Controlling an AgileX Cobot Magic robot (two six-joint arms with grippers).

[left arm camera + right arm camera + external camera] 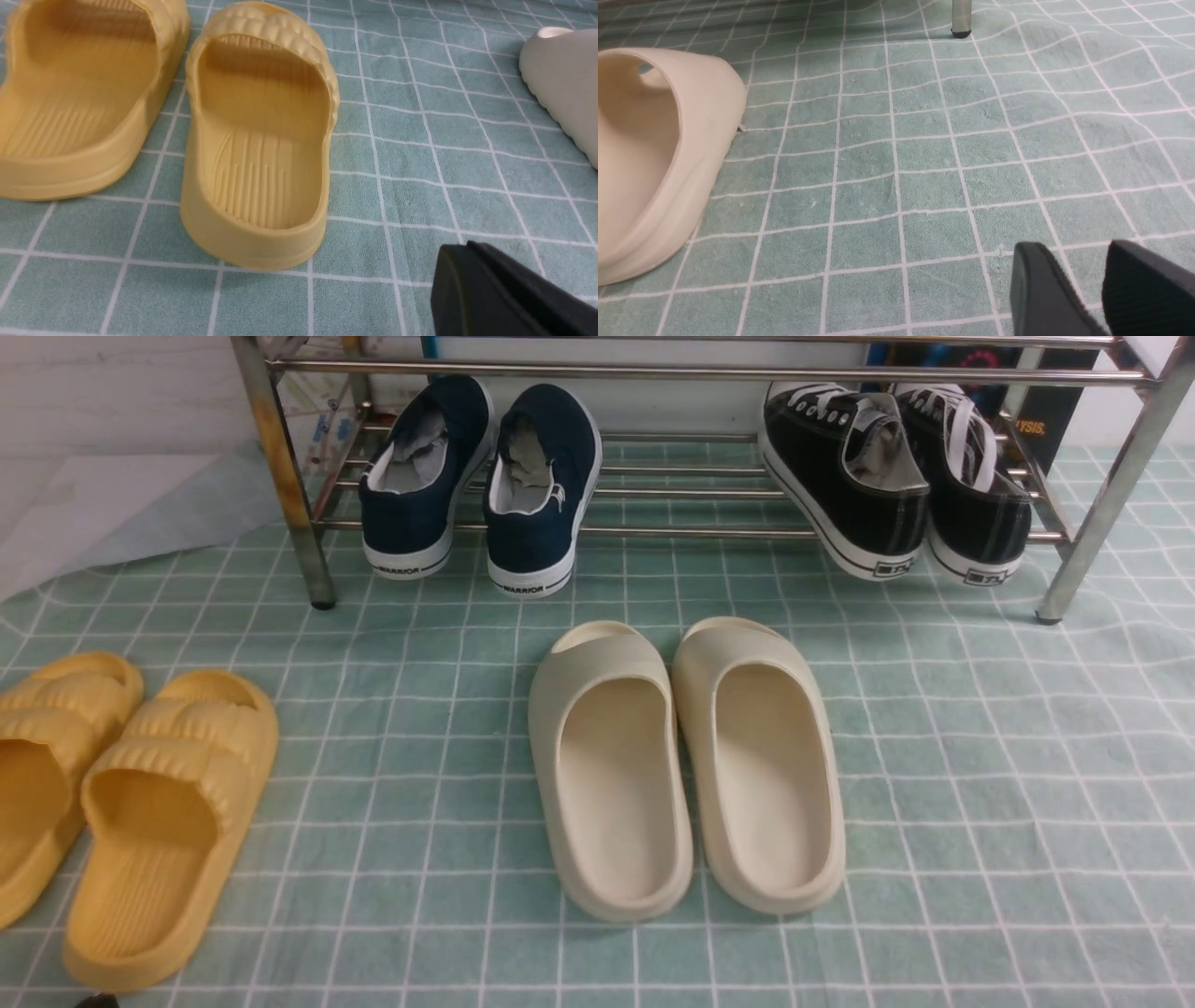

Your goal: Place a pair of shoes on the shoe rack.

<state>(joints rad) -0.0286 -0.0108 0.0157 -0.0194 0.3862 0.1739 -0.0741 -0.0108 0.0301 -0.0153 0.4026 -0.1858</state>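
Navy slip-on shoes [481, 476] sat side by side on your chrome shoe rack's [280, 457] lower bars, heels outward. Your left gripper [472, 275] was closed, empty, beside yellow slides [257, 140]; your right gripper [1083, 284] stood parted, holding nothing.

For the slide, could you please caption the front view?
Navy slip-ons and black sneakers on the rack; cream slides on the cloth.

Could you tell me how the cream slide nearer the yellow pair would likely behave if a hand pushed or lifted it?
The cream slide looks like thick moulded foam, so probably light and fairly stiff. Its broad flat sole suggests it will not tip or roll. On the checked cloth it may drag the fabric rather than glide.
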